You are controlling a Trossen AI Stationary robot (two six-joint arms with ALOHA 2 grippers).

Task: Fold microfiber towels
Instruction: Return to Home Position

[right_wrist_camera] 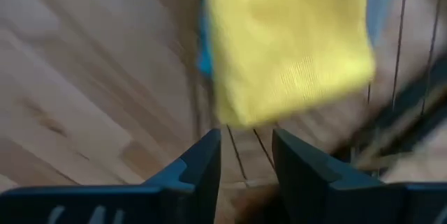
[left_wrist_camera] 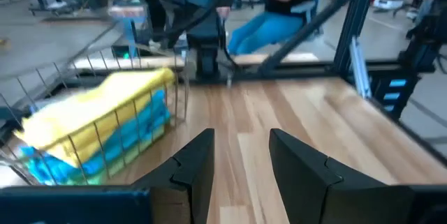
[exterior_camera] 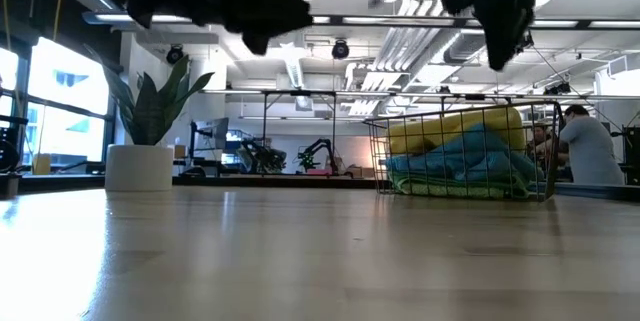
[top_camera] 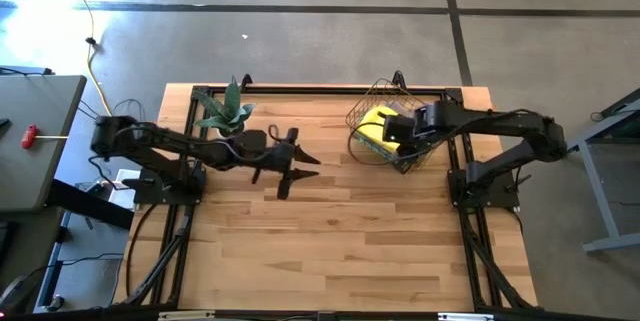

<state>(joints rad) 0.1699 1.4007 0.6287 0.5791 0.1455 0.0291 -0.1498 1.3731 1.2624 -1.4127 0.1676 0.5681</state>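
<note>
The yellow towel (top_camera: pixel 378 124) is lying folded and slightly rumpled on top of the pile inside the wire basket (exterior_camera: pixel 375 156), which is sitting at the table's (top_camera: pixel 350 251) back right. Beneath it, blue towels (exterior_camera: pixel 470 156) and a green layer (exterior_camera: pixel 450 191) are showing (number of each cannot be told). One basket, one yellow towel. The right gripper (right_wrist_camera: pixel 246 140) is hanging over the basket, fingers parted, gripping nothing. The left gripper (top_camera: pixel 298 174) is hovering over the table's middle, likewise released.
</note>
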